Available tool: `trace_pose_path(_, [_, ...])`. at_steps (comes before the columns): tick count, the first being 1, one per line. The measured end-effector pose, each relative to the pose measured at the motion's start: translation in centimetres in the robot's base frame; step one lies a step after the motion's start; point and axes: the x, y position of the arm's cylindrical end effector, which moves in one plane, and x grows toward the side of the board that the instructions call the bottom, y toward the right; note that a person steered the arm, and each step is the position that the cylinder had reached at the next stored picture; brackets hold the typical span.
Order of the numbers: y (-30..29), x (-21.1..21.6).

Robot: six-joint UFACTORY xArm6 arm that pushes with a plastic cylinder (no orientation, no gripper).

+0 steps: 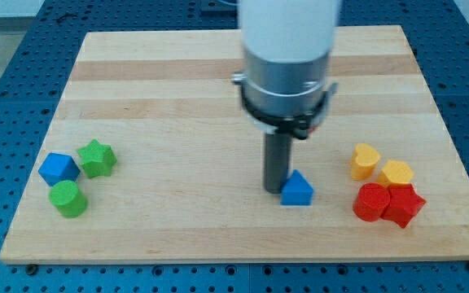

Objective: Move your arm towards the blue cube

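The blue cube [58,168] lies at the view's left edge of the wooden board [177,98], touching a green star [98,158] on its right and a green cylinder [68,198] just below it. My tip [277,189] stands near the board's middle, far to the right of the blue cube. The tip is right beside a blue triangular block [297,189], touching or nearly touching its left side.
At the view's right lie a yellow heart-shaped block [365,160], a yellow block [396,172], a red cylinder [371,202] and a red star [404,205], clustered together. The arm's white and grey body [287,57] hangs over the board's top middle.
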Motion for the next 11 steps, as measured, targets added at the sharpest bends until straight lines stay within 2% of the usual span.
trace_pose_path(1, [1.2,0.5])
trace_pose_path(2, [-0.4,0.6])
trace_pose_path(5, [-8.2,8.6])
trace_pose_path(11, [-11.7,8.7])
